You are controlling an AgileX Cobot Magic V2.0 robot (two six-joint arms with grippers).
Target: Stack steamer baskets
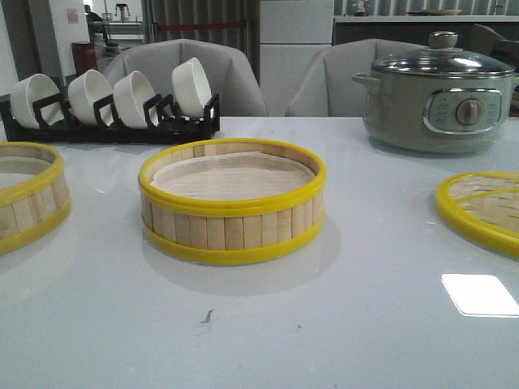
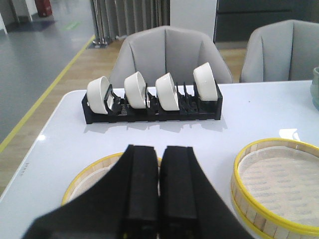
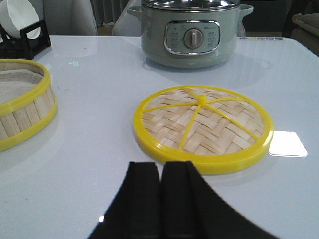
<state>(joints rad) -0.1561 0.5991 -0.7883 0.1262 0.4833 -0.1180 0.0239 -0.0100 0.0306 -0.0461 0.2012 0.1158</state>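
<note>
Though one steamer basket (image 1: 232, 203) shows whole, the other (image 1: 28, 198) is cut off — both tools (image 2: 159, 189) (image 3: 160, 199) pressed closed, empty.

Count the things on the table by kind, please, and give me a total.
Steamer baskets: 2
Woven steamer lid: 1
White bowls: 4
Black bowl rack: 1
Electric pot: 1
Total: 9

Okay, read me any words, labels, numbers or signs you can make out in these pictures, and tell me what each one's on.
None can be read.
Electric pot: markings on its control panel around the dial, too small and blurred.
Wall notice far behind the bowl rack: blurred.
Steamer baskets, woven lid, white bowls: no text visible.
</note>
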